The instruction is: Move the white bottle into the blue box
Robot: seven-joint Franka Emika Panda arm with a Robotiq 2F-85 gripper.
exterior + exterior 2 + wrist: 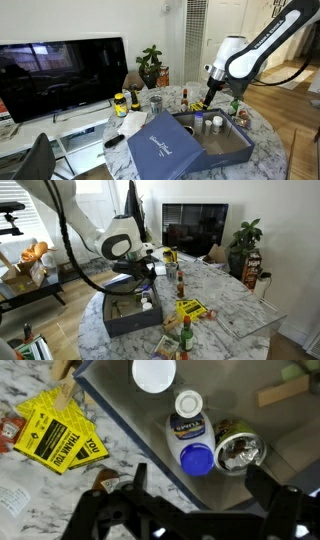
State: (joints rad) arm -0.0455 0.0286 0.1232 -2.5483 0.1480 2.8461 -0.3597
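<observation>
The blue box (225, 145) stands open on the marble table, its lid (160, 148) leaning against its near side; it also shows in an exterior view (125, 320). The white bottle (154, 372) stands upright inside the box, seen from above as a white disc, and shows small in both exterior views (197, 118) (146, 304). My gripper (200, 485) hangs above the box's edge, open and empty, apart from the bottle. It shows in both exterior views (209, 101) (146, 275).
Also in the box are an upright blue-capped bottle (192, 440) and a foil cup (238, 452). A yellow packet (60, 430) lies on the table beside the box. A yellow-labelled jar (120, 104), sauce bottles (182, 284), a TV (60, 75) and a plant (150, 68) stand around.
</observation>
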